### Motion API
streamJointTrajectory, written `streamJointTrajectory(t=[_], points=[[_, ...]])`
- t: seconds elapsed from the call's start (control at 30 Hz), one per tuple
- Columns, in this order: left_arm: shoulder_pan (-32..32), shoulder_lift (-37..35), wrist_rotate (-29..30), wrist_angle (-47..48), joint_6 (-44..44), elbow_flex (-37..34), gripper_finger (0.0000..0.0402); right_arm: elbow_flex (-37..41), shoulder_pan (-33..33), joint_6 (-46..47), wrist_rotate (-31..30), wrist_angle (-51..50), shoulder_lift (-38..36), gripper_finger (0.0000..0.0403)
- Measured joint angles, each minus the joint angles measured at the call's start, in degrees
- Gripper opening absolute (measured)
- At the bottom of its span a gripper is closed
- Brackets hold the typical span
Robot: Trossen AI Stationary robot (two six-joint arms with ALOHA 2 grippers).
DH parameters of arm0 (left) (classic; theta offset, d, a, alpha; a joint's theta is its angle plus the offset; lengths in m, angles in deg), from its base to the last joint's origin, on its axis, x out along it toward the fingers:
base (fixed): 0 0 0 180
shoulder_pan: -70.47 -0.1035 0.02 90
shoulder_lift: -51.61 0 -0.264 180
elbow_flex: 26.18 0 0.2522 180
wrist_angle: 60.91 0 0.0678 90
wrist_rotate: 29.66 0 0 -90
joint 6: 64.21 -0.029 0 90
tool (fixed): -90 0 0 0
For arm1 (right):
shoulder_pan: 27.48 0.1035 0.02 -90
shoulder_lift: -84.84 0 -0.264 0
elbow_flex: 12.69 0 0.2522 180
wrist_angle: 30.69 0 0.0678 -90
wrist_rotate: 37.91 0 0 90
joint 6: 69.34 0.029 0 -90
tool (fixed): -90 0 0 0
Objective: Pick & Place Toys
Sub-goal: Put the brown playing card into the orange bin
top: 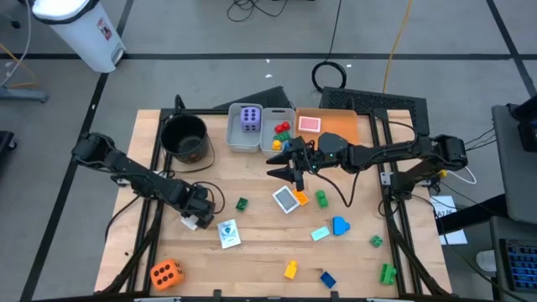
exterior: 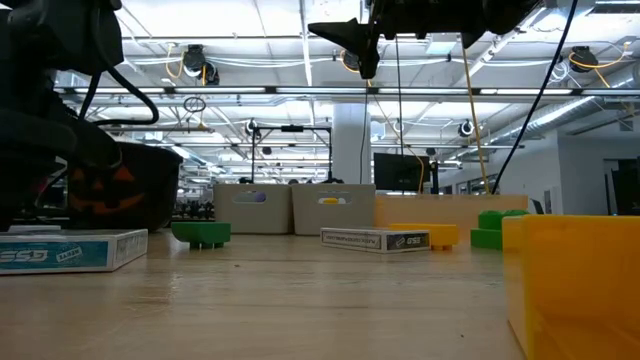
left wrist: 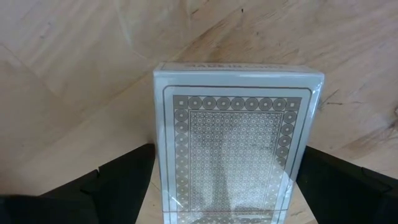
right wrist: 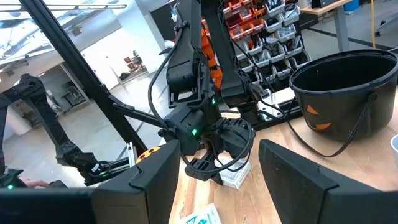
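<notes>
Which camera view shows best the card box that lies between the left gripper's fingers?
The left wrist view: the plastic-wrapped card box with a patterned back fills it, lying on wood between the open fingers. The high view shows only a white corner at the left gripper. The low view shows no card box there; the right wrist view shows it partly, far off.

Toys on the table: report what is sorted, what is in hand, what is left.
Done: the purple die lies in a grey bin, small bricks in the next one.

In hand: the open left pincer straddles a card box, not lifted. The right pincer hangs empty above the table.

Left: the orange die, other cards and scattered bricks.
</notes>
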Motion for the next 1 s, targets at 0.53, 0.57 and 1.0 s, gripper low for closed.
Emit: streamJointTrajectory(t=[0.53,0.57,1.0], points=[[0.0,0.1,0.0,0.0,0.6,0.0,0.0378,0.0,0.0,0.0,0.0,0.0,0.0,0.021],[0.0,0.1,0.0,0.0,0.6,0.0,0.0378,0.0,0.0,0.0,0.0,0.0,0.0,0.021],[0.0,0.1,0.7,-0.2,0.7,0.0,0.0328,0.0,0.0,0.0,0.0,0.0,0.0,0.021]])
